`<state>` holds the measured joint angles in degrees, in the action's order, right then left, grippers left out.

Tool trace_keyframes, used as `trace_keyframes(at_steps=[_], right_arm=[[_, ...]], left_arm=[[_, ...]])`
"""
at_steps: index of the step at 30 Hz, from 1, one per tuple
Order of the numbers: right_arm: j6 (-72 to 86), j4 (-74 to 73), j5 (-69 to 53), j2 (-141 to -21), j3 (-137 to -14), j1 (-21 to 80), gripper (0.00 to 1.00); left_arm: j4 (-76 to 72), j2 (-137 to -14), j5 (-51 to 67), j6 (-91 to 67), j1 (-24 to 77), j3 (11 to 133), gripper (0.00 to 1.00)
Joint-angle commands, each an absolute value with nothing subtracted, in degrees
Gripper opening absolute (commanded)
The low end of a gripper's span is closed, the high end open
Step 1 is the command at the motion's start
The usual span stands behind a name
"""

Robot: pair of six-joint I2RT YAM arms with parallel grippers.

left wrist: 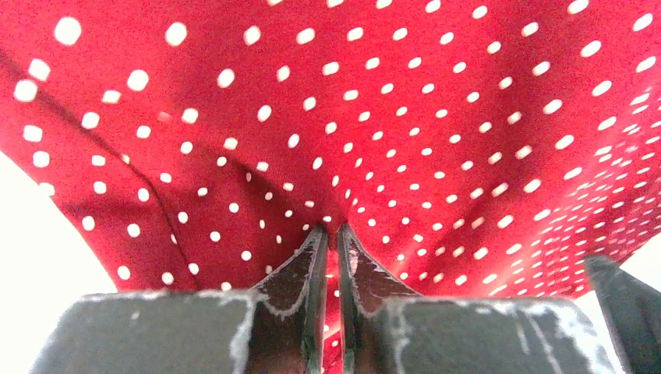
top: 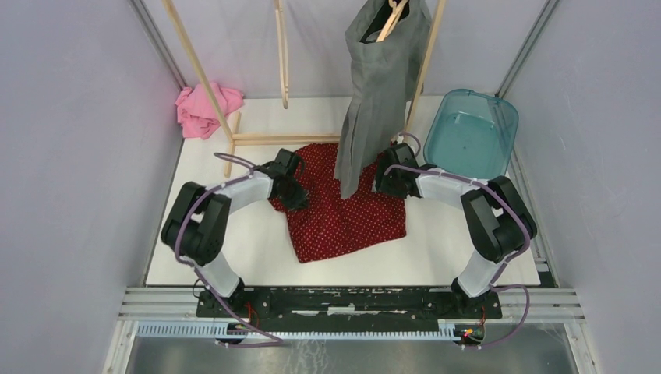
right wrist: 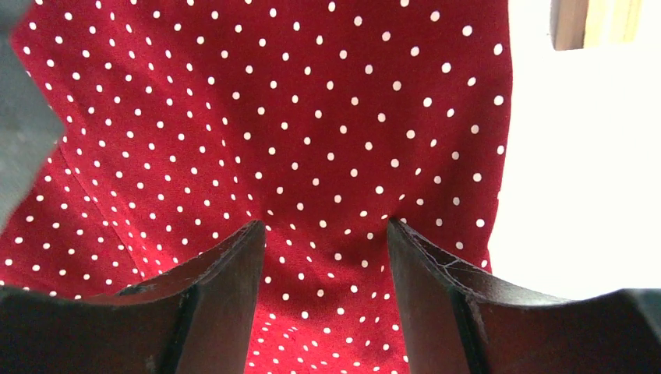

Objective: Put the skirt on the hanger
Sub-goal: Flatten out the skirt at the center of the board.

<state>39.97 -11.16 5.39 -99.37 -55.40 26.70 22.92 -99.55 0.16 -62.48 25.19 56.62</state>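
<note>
From above, the skirt (top: 343,210) lies spread on the table (top: 234,249) between my arms, not yet lifted. The hanger (top: 392,17) at the far middle already carries a grey garment (top: 378,86), whose hem drapes onto the skirt's far edge between my left gripper (top: 295,195) and right gripper (top: 387,181). I judge that the main obstacle: raising the red cloth could drag the grey hem along or pull it off the hanger. A curved wooden piece (top: 282,54) hangs to its left; whether that is a free hanger I cannot tell. The wooden rack (top: 199,78) stands just beyond, so a careless upward swing could knock it. The pink cloth (top: 204,109) far left and the teal basin (top: 471,132) far right sit well apart from the work. In my left wrist view my fingers are pinched nearly together on a thin fold of the dotted cloth, and so small a bite may slip once weight hangs from it. A dark shape (left wrist: 616,312) at the right edge I cannot identify. In my right wrist view my fingers stand apart over the flat skirt near its right edge, gripping nothing. Closing here might catch only one layer, and lifting by the left alone would leave the skirt lopsided. A wooden bar (right wrist: 592,19) shows beyond.
</note>
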Motion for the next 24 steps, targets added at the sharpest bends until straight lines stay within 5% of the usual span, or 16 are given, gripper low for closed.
trace_keyframes(at_steps=[1, 7, 13, 24], right_arm=[[38.6, -15.8, 6.6, -99.8, -51.3, 25.9, 0.65], [38.1, -15.4, 6.1, -98.1, -49.5, 25.9, 0.66], [37.1, -15.4, 4.5, -94.0, -48.7, 26.0, 0.67], [33.1, -20.0, 1.9, -81.9, -46.2, 26.4, 0.67]], left_arm=[[32.5, -91.5, -0.3, -60.7, 25.2, 48.4, 0.17], [36.0, -77.5, -1.6, -61.8, 25.2, 42.7, 0.23], [30.1, -65.7, -3.4, -58.2, 25.3, 40.8, 0.52], [27.4, -67.1, -1.3, -61.9, 25.3, 34.3, 0.65]])
